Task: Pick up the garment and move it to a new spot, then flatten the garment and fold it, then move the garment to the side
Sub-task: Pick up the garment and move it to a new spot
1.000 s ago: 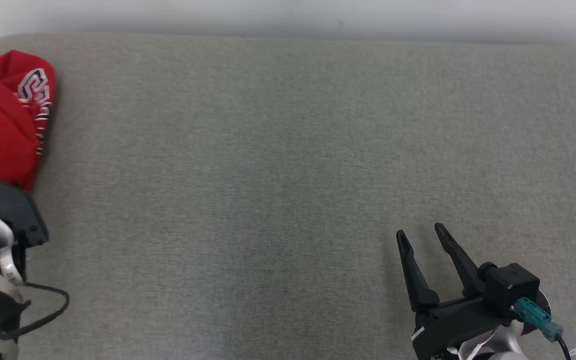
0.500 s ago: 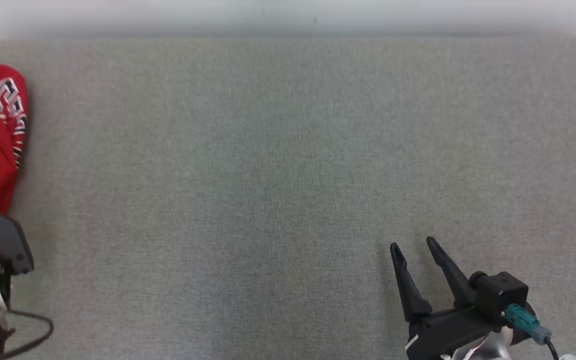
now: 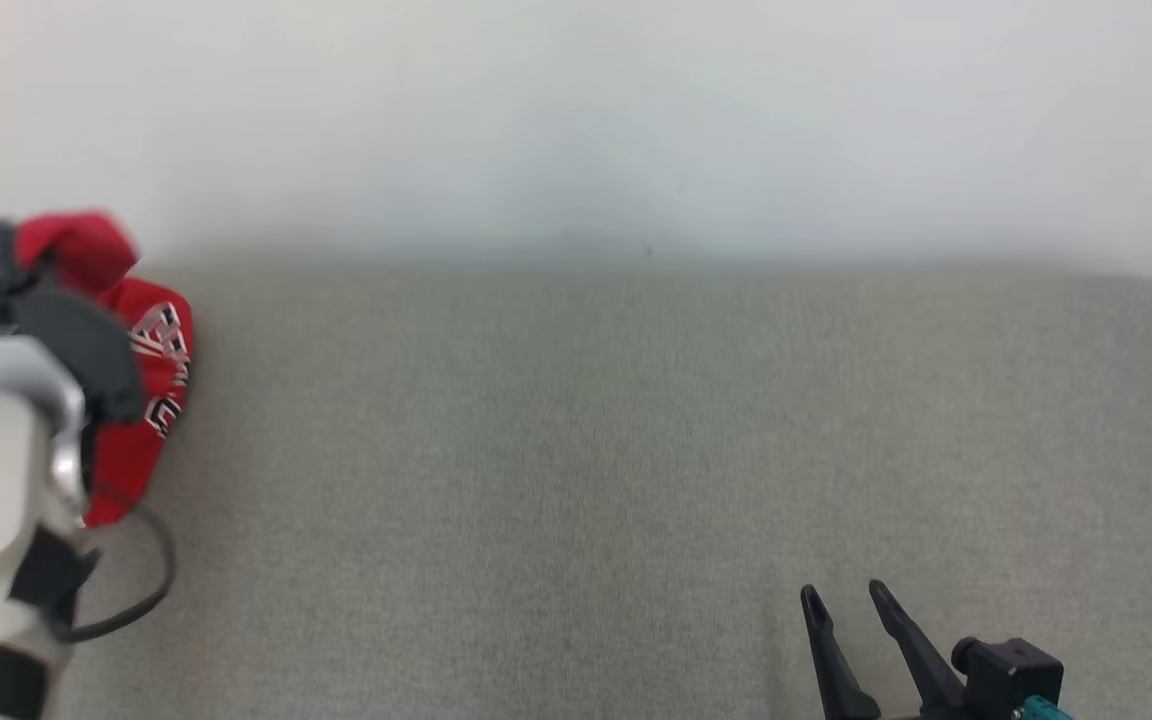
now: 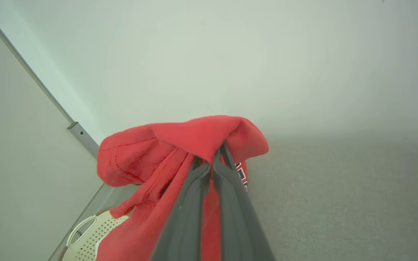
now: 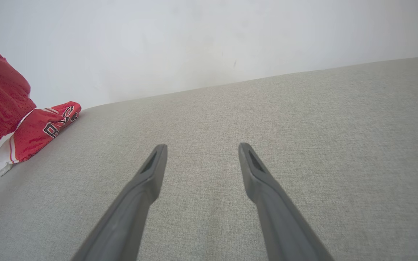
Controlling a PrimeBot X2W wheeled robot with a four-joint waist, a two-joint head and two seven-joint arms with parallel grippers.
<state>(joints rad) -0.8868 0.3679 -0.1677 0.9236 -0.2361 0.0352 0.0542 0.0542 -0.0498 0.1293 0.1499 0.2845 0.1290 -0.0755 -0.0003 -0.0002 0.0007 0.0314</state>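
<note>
1. A cream perforated basket [image 4: 102, 226] shows at the lower left of the left wrist view. Hanging red cloth hides most of it, so its contents cannot be told.
2. The garment [image 4: 140, 159] is red, with white-and-black lettering and white trim. It is bunched at the left end of the grey table [image 3: 636, 450], its upper part raised.
3. The left gripper [image 4: 210, 154] has its jaws clamped on a fold of it.
4. The right gripper [image 3: 846, 595] hovers over the table, jaws wide apart and empty.

We see a grey fabric surface [image 3: 636, 480] across the lower frame, meeting a pale wall [image 3: 576, 120]; at centre left, part of a red garment [image 3: 126, 450] rests on it.
</note>
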